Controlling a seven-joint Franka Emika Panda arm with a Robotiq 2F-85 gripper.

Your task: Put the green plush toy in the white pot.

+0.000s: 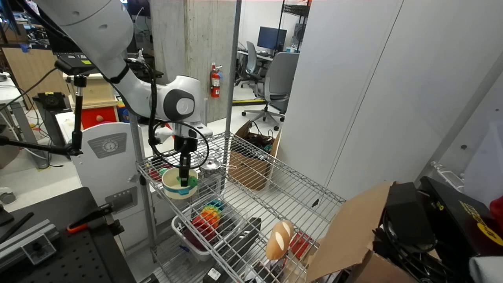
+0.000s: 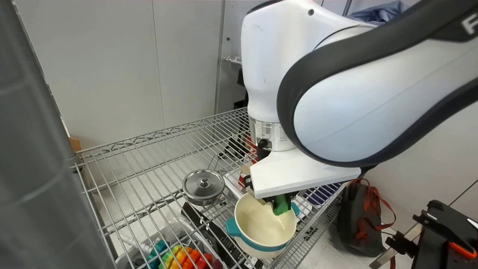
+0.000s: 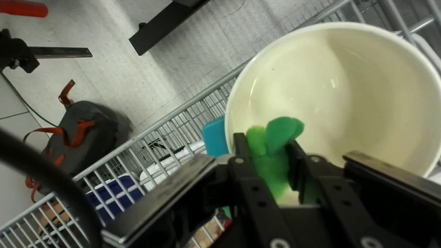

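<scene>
The white pot (image 1: 169,180) is cream-white and round, with a teal band and teal handles, and stands on the wire shelf. It also shows in an exterior view (image 2: 261,224), and its bare inside fills the right of the wrist view (image 3: 344,86). My gripper (image 3: 267,143) is shut on the green plush toy (image 3: 278,136), which is squeezed between its fingers. The toy is over the pot's opening, near the rim beside one teal handle. It shows in both exterior views (image 1: 192,181) (image 2: 281,204), partly hidden by the gripper. Whether it touches the pot is unclear.
A small lidded steel pot (image 2: 203,184) stands on the wire shelf (image 1: 251,188) near the white pot. A bread-shaped toy (image 1: 279,239) lies farther along the shelf. A metal post (image 1: 232,78) rises at the shelf corner. An open cardboard box (image 1: 349,236) is at the shelf's end.
</scene>
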